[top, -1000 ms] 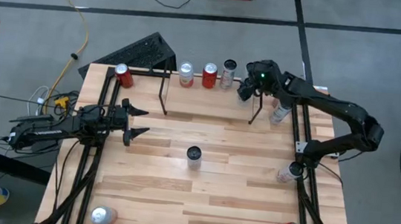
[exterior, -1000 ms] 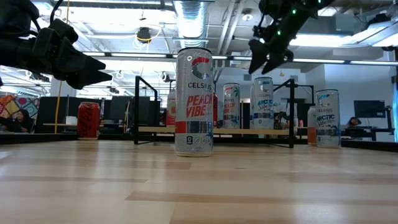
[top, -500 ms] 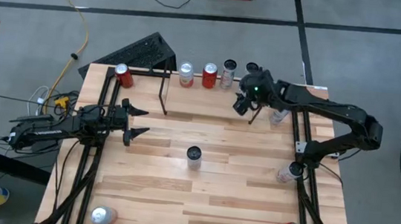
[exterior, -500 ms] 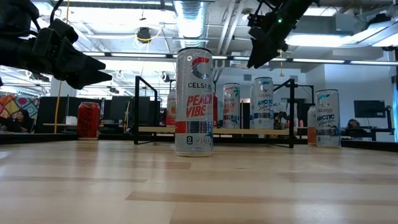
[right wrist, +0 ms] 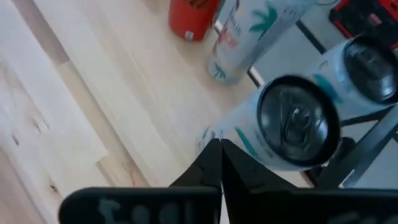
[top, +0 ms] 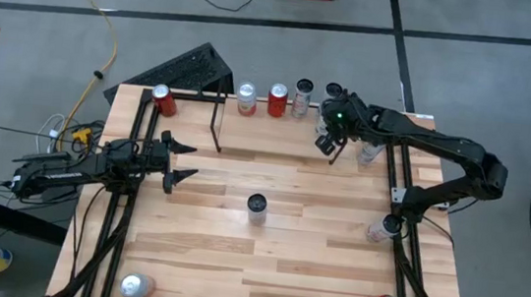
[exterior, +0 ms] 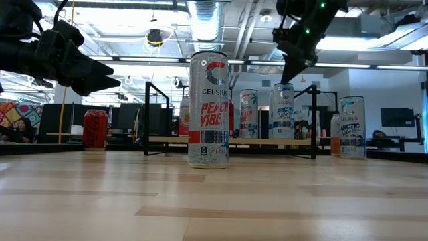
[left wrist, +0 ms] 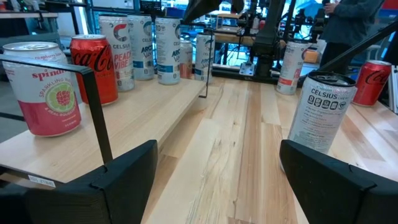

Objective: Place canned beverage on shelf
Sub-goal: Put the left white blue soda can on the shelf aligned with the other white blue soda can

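Right gripper (top: pixel 326 141) is hanging above the shelf (top: pixel 279 118), at its right end, fingers pressed together tip to tip and holding nothing. In the right wrist view the joined fingertips (right wrist: pixel 219 163) are pointing down at the rim of a white can (right wrist: pixel 292 121) standing just under them; whether they are touching it is unclear, likely a small gap. A second white can (right wrist: pixel 367 65) is sitting beside that one, and farther along the board a palm-print can (right wrist: pixel 249 34) and a red can (right wrist: pixel 189 17).

Left gripper (top: pixel 177 159) is waiting over the left side of the table (top: pixel 264 257), fingers parted and empty. Straight ahead of it the central can (top: pixel 256 207) is standing alone on open boards, well apart from everything.

The shelf's thin black upright (right wrist: pixel 367 149) is running close beside the right gripper's fingers, on the same side as the white cans. Bare wood is lying open on the other side, toward the table's middle.
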Controlling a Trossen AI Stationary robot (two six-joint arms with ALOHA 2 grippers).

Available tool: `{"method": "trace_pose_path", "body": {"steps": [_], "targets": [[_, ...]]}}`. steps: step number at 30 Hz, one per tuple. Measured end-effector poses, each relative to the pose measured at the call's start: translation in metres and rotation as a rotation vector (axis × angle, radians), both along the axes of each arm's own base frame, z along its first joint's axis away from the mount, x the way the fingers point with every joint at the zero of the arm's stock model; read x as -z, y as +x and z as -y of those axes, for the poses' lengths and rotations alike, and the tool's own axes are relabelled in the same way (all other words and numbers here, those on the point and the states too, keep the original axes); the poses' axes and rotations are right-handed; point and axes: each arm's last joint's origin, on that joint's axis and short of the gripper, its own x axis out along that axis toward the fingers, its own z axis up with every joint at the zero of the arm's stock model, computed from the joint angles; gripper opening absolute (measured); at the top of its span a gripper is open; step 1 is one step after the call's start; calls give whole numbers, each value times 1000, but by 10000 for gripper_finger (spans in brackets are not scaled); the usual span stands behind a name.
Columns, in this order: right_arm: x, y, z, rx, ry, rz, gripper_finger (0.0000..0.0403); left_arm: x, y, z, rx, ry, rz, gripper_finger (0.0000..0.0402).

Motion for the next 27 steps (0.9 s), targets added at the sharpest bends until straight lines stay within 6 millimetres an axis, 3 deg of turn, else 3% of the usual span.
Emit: {"method": "trace_pose_path", "body": {"steps": [4,27], "targets": [[8,-4,7,25,7,-12,17,0,0,0,0,0,0,323],[9,-5,18,33,2,2,19,0,0,0,0,0,0,323]]}}
